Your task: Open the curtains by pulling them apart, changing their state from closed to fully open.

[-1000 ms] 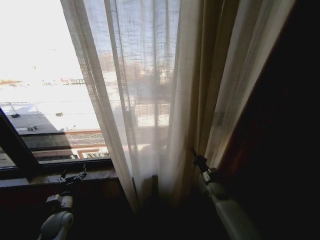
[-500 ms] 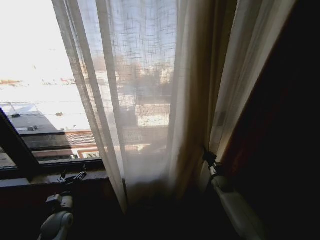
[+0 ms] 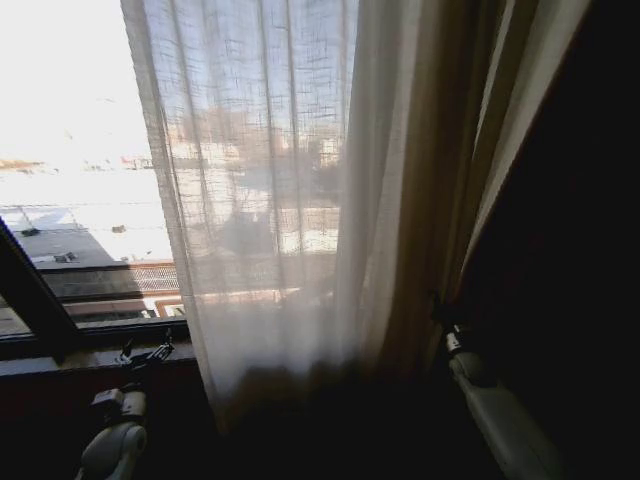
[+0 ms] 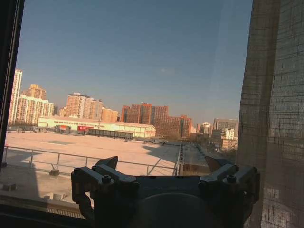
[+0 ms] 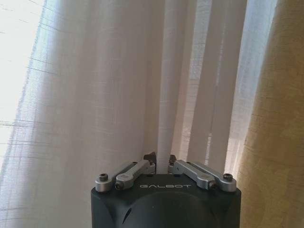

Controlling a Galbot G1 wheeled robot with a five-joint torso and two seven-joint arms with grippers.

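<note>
Fabric is pinched in the right tool (image 5: 160, 167): in the right wrist view its two fingers are drawn together on a single narrow fold of the curtains (image 5: 118, 85), which rises straight up from between the tips. From the head camera that same tool (image 3: 447, 330) sits low at the right, tucked against the dark drape (image 3: 560, 250), and the judgement is that it holds the fold there so the sheer panel is dragged sideways toward that edge of the window. The left tool (image 4: 164, 168) hangs apart from the cloth with its fingers spread wide and nothing between them, facing the bare glass and the city beyond; in the head view it (image 3: 148, 355) waits low by the window sill (image 3: 90, 345), seemingly idle. The curtains (image 3: 270, 190) hang across the middle and right of the window, with the left part of the pane uncovered. They are sheer and white-cream, with a loose open weave through which buildings show faintly, and they fall in many vertical folds that bunch thicker and turn more opaque toward the right.
</note>
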